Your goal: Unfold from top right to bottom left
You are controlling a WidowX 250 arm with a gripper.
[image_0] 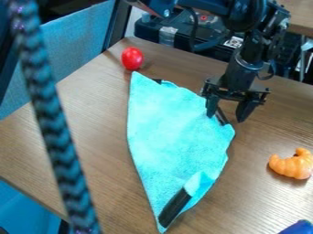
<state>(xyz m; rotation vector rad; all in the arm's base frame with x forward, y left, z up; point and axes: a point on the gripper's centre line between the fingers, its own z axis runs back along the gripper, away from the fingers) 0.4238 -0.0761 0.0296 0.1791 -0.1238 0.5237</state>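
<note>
From where I sit far away, the nearest thing I see is a blurry braided cord (52,119), hanging well off to the left of my claw (226,115). Down in the bottom right corner, well in front of the claw, a bit of a dark blue thing (298,227) pokes in. The light blue cloth (171,123) lies on the brown wooden worktop (92,114), in front of the claw and to its left. It has a long shape with a pointy end coming my way. Near that end, a small flap is turned over, right beside a black strip (174,208). The orange, bumpy, curled toy (293,163) sits in front of the claw and to its right, apart from the cloth. My claw points down at the cloth's right edge, and its two fingers are spread apart. One is over the edge and the other is over the wood; I can't tell if either touches. The red round toy (132,58) is behind the claw and to its left, near the cloth's top corner. Farther back is some black gear (147,29).
</note>
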